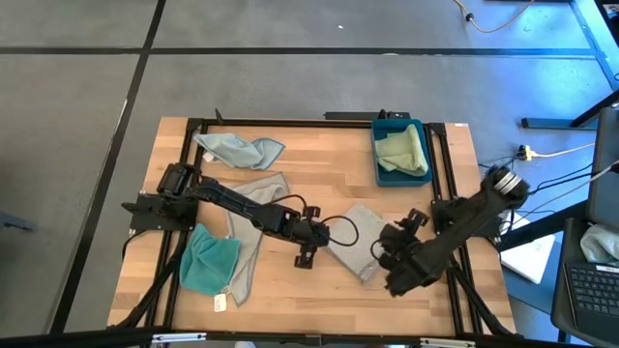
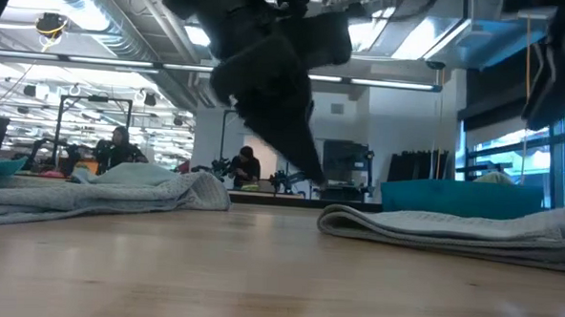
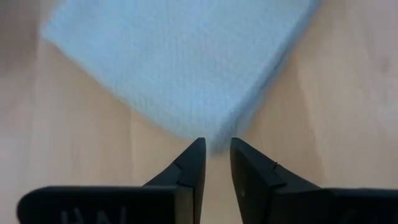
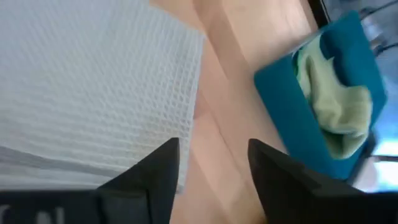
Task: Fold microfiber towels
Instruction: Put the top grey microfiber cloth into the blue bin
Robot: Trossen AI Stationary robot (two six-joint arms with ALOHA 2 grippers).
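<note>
- Grey towel (image 1: 355,244): folded flat into a small layered rectangle on the counter (image 1: 319,164), between my two grippers; I judge this piece essentially done.
- Right gripper (image 1: 390,253): at the folded towel's right edge. In the right wrist view its jaws stand apart and hold nothing; the towel's waffled corner (image 4: 93,81) lies just beyond them.
- Left gripper (image 1: 306,253): at the towel's left corner, jaws nearly together with only a narrow slit between them, nothing clamped; the towel's corner (image 3: 180,68) lies just ahead of the tips.
- Pale green towel (image 1: 403,150): lying in the blue tray (image 1: 380,176) at the counter's far right corner; I judge it finished and stowed, though it looks loosely folded.
- Remaining work, by my judgement: a pale blue towel (image 1: 237,149) crumpled at the far left, a second grey towel (image 1: 253,217) spread under my left arm, and a teal towel (image 1: 208,261) bunched at the near left, none yet folded.
- Estimate: roughly two of five cloths dealt with.
</note>
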